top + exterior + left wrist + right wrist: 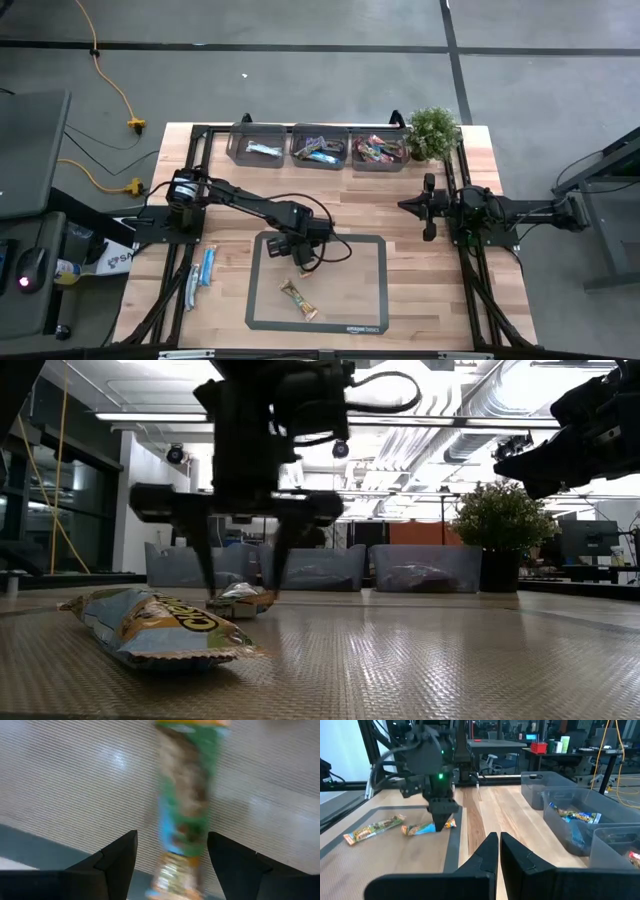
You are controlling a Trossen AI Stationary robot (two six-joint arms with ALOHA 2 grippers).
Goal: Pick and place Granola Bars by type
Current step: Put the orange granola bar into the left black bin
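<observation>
A green-and-tan granola bar (186, 805) lay on the grey mat (370, 285), near its back edge, between the spread fingers of the left gripper (300, 256), not yet grasped. Closing off-centre could have skidded the slick wrapper aside. The right gripper (428, 206), fingers together, waited at the table's right.

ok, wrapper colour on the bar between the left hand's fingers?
Mostly green with tan and a blue patch; the bar shows best in the left wrist view.
</observation>
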